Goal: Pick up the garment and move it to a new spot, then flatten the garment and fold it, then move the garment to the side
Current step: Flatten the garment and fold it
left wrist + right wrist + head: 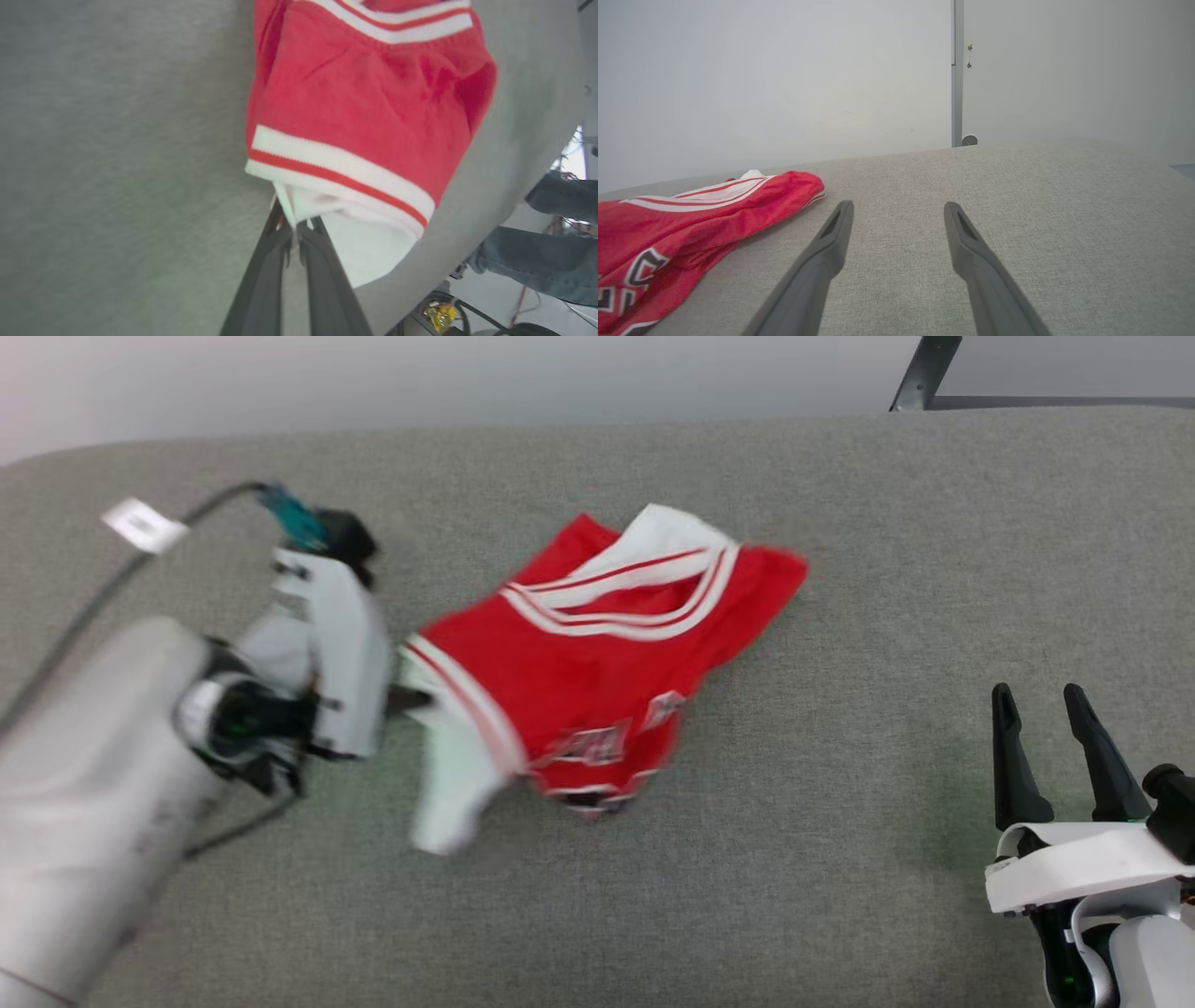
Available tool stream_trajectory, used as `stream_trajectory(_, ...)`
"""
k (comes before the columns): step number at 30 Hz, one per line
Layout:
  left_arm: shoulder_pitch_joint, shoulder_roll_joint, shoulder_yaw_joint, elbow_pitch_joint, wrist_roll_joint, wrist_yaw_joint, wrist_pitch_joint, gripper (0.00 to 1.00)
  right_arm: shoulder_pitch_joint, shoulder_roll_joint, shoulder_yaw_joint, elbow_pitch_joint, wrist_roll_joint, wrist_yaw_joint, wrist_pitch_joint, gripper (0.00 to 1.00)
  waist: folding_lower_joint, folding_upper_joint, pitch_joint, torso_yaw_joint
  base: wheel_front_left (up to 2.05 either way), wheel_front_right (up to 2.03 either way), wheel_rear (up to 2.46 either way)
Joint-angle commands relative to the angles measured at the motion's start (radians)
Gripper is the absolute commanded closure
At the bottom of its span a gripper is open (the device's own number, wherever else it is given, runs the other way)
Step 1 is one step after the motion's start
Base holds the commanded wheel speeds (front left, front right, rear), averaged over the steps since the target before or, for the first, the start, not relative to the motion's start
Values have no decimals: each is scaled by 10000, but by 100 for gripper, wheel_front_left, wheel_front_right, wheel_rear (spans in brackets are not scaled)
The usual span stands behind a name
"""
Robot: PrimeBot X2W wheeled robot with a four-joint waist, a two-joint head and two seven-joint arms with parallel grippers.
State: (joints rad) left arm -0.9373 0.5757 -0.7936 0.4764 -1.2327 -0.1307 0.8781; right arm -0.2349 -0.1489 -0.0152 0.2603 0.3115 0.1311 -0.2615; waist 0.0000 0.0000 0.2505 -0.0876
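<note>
Grey fabric table [840, 821] bears the crumpled red jersey-style shirt with white sleeves [579, 653] left of centre, left fingers [261, 289] closed on a thin sleeve edge that may slip on lifting; right fingers [822, 261] wide, empty.

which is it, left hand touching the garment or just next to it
Touching. The left wrist view shows the left hand shut, with the white sleeve edge of the garment pinched between its two dark fingertips.
</note>
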Motion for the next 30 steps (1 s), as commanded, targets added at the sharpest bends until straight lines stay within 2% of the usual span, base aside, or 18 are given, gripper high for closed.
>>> stream_trajectory(1, -234, 233, -119, 23, 384, 2, -88, 100, 54, 19, 53, 8, 7, -6, -50, 0, 0, 0, -42, 29, 0, 0, 0)
stream_trajectory(5, -600, 628, -436, 442, 1259, 2, -491, 100, 15, 39, 126, 47, 27, -6, -50, 0, 0, 0, -59, -5, 0, 0, 0)
stream_trajectory(8, -751, 642, -783, 1029, 1977, 5, -1035, 100, -11, 34, 222, 44, 96, -6, -50, 0, 0, 0, -47, -126, 0, 0, 0)
stream_trajectory(13, -878, 368, -1244, 2062, 2611, 5, -2019, 100, 65, -18, 240, 8, 173, -6, -51, 0, 0, 0, 34, -385, 0, 0, 0)
stream_trajectory(20, -1286, 216, -1688, 3152, 3252, 8, -4112, 100, 178, -43, 104, 39, 184, -6, -51, 0, 0, 0, 92, -430, 0, 0, 0)
stream_trajectory(27, -1819, 72, -2680, 3280, 3963, 10, -5871, 100, 57, -84, 308, 104, 78, -6, -51, 0, 0, 0, -45, -66, 0, 0, 0)
stream_trajectory(30, -1728, -267, -3179, 3293, 3944, 8, -6209, 100, -30, -133, 391, 136, 70, -6, -51, 0, 0, 0, -90, 56, 0, 0, 0)
